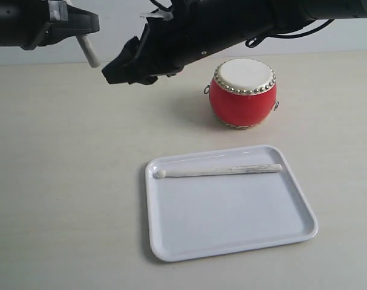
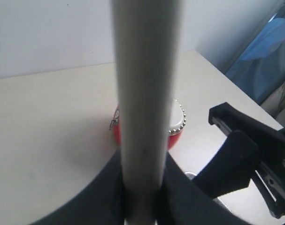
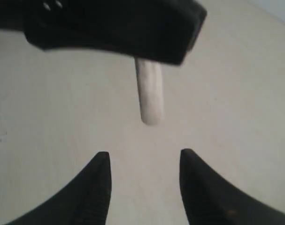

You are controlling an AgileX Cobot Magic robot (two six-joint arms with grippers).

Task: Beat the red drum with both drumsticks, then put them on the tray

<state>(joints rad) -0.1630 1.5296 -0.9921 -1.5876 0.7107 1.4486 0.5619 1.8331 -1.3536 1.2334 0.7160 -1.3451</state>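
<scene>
Matte black arms (image 1: pixel 231 24), looped black cables (image 1: pixel 292 34), right end effector (image 3: pixel 144 153) with tapered, ribbed fingers (image 3: pixel 97 197)

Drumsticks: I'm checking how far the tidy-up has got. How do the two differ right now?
The first drumstick lies flat on the tray, ungripped; the second drumstick is clamped in the left gripper, off the table. The first shows its whole length, bead tip included; the second shows only a short end below the gripper in the exterior view. Both are slim and pale.

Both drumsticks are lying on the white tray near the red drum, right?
No. Only one drumstick lies on the white tray near the red drum. The exterior view shows the other drumstick gripped in the left pincer.
</scene>
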